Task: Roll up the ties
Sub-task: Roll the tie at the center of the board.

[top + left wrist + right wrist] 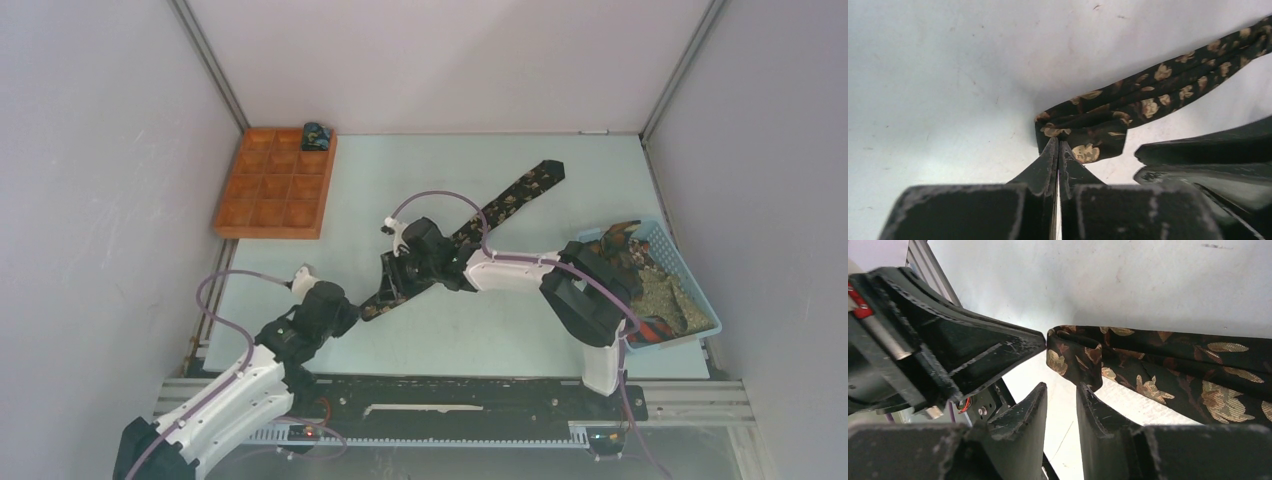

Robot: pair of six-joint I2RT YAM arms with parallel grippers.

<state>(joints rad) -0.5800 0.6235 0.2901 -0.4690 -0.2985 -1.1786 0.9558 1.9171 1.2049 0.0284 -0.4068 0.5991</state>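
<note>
A black tie with a tan leaf pattern (500, 205) lies diagonally across the table. Its near end is folded over into a small loop (1083, 132). My left gripper (356, 312) is shut, and its tips (1058, 144) pinch the edge of that folded end. It also shows in the right wrist view (998, 347), touching the fold (1073, 355). My right gripper (393, 282) hovers over the same end, open and holding nothing (1063, 386). Its right finger (1098, 410) touches the fold. A dark rolled tie (317, 135) sits in a far corner compartment of the orange tray.
The orange compartment tray (275, 190) stands at the back left. A blue mesh basket (700, 305) holding several more ties (660, 285) stands at the right edge, beside the right arm. White walls close in the table on three sides.
</note>
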